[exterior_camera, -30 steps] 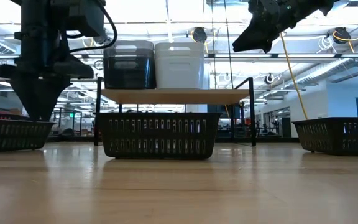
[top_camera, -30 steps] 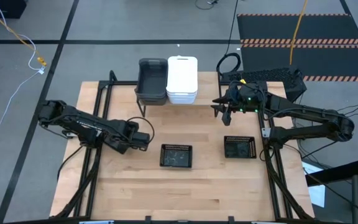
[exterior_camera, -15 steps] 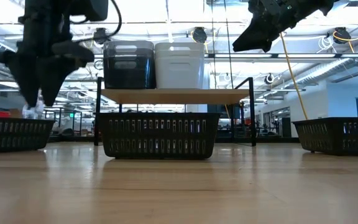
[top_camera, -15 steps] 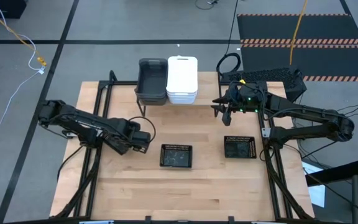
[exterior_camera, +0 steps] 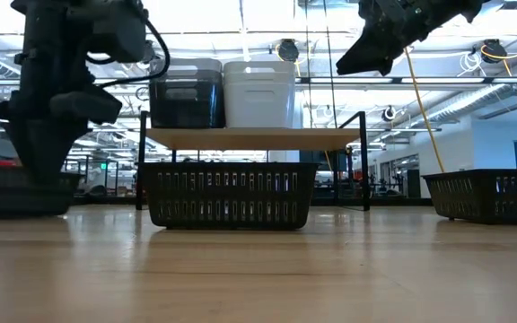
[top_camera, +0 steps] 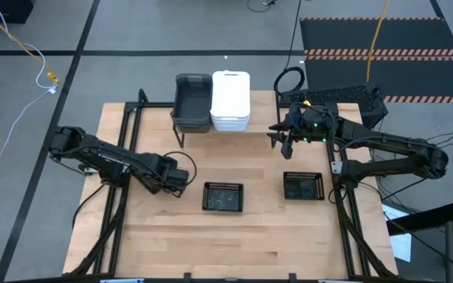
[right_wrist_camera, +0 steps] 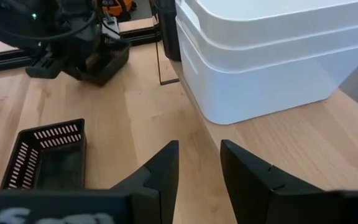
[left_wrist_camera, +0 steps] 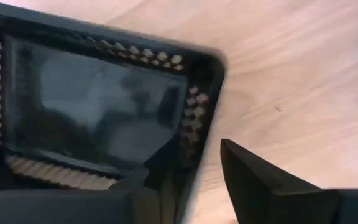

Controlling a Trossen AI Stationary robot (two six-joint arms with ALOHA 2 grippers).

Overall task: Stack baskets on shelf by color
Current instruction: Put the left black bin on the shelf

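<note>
You are looking at a task roughly two-thirds finished: on the shelf (exterior_camera: pixel 249 137) the dark grey baskets (top_camera: pixel 193 103) and the white baskets (top_camera: pixel 230 101) are already sitting nested in two stacks side by side, grey toward the left arm's side, and the stretch of plank beside the white stack, toward the right arm's side, is lying bare, judging by the right wrist view. What is left for you is the black mesh set, all three trays still down on the tabletop (top_camera: pixel 250 244): one tray (top_camera: pixel 222 197) near the middle, another (top_camera: pixel 303 186) toward the right arm, and a third (left_wrist_camera: pixel 98 106) under the left arm. The left gripper (left_wrist_camera: pixel 201 165) is working low at that third tray, its fingers spread with the tray's corner wall sitting between them, not yet pinched as far as you can see. The right gripper (right_wrist_camera: pixel 197 165) is hovering beside the white stack above the shelf end, fingers parted and holding nothing. Every basket whose inside is showing is looking empty; the white stack's inside is facing up.
</note>
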